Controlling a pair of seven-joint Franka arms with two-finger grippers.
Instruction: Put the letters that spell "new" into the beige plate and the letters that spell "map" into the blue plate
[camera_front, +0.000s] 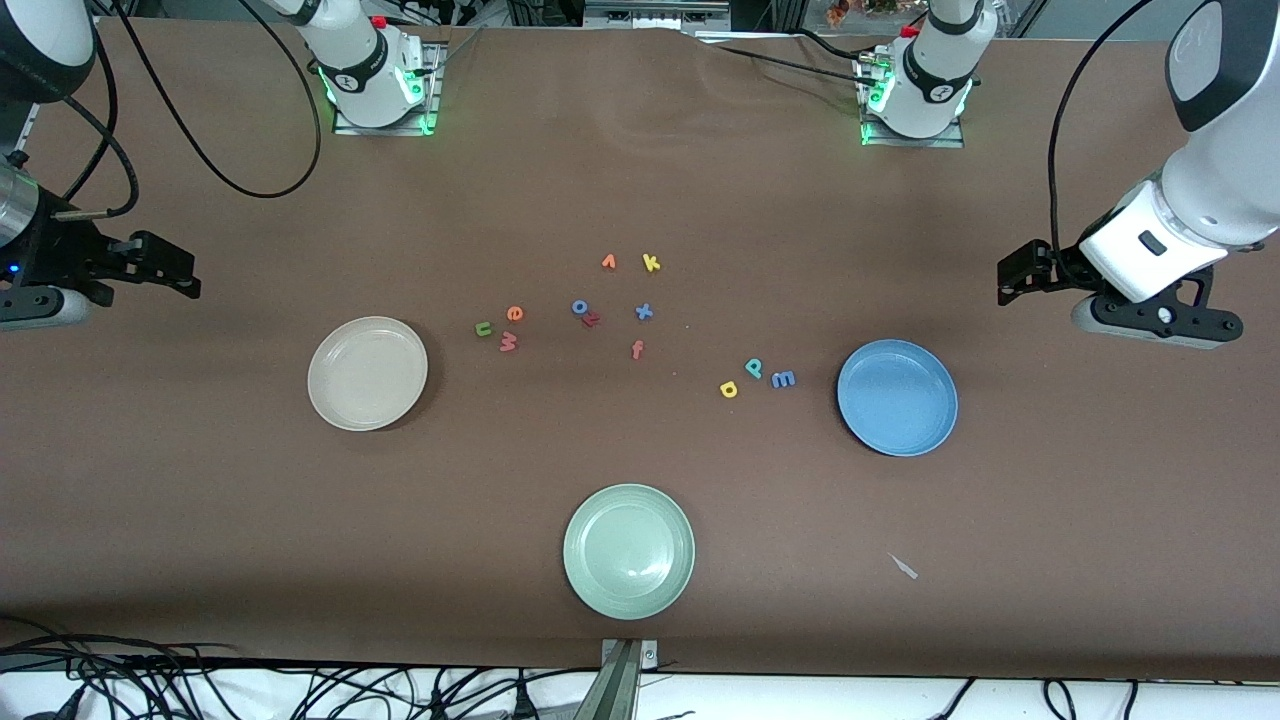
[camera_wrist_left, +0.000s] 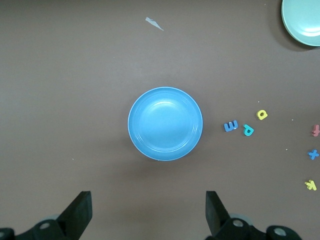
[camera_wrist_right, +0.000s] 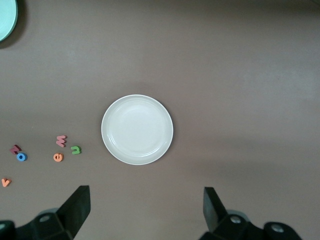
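Observation:
The beige plate (camera_front: 367, 373) lies empty toward the right arm's end, and beside it sit the olive n (camera_front: 483, 329), orange e (camera_front: 514, 314) and salmon w (camera_front: 508, 342). The blue plate (camera_front: 897, 397) lies empty toward the left arm's end, with the blue m (camera_front: 783, 379), teal p (camera_front: 754, 368) and yellow a (camera_front: 728, 389) beside it. My right gripper (camera_front: 165, 265) hangs open and empty over bare table at its end, with the beige plate (camera_wrist_right: 137, 129) in its wrist view. My left gripper (camera_front: 1020, 272) hangs open and empty at its end, with the blue plate (camera_wrist_left: 165, 123) in its wrist view.
A pale green plate (camera_front: 629, 551) sits nearest the front camera. Loose letters lie mid-table: orange v (camera_front: 608, 262), yellow k (camera_front: 651, 263), blue o (camera_front: 579, 307), red z (camera_front: 591, 320), blue x (camera_front: 644, 312), salmon f (camera_front: 637, 349). A paper scrap (camera_front: 903, 566) lies nearer the camera than the blue plate.

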